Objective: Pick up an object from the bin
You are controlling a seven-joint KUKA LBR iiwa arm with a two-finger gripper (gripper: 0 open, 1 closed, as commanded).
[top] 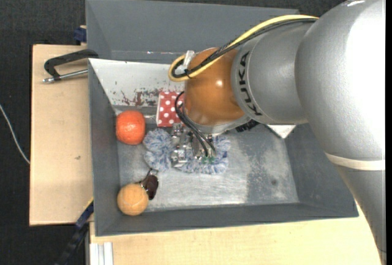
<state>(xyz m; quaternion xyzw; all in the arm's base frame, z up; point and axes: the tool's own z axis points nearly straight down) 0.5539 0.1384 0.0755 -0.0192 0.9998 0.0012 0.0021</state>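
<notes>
My gripper (185, 152) reaches down into the middle of the bin, right over a blue-grey ruffled cloth (158, 142) that spreads beneath it. Its metal fingers sit among the cloth's folds, and whether they pinch it I cannot tell. A red box with white dots (166, 108) lies just behind the gripper, partly hidden by the orange cover. An orange ball (130, 127) rests to the left of the cloth.
A paler yellow-orange ball (132, 199) sits in the bin's front left corner, with a small dark brown object (150, 184) beside it. The arm and its orange cover hide the bin's back right part. The bin floor at the front right is bare.
</notes>
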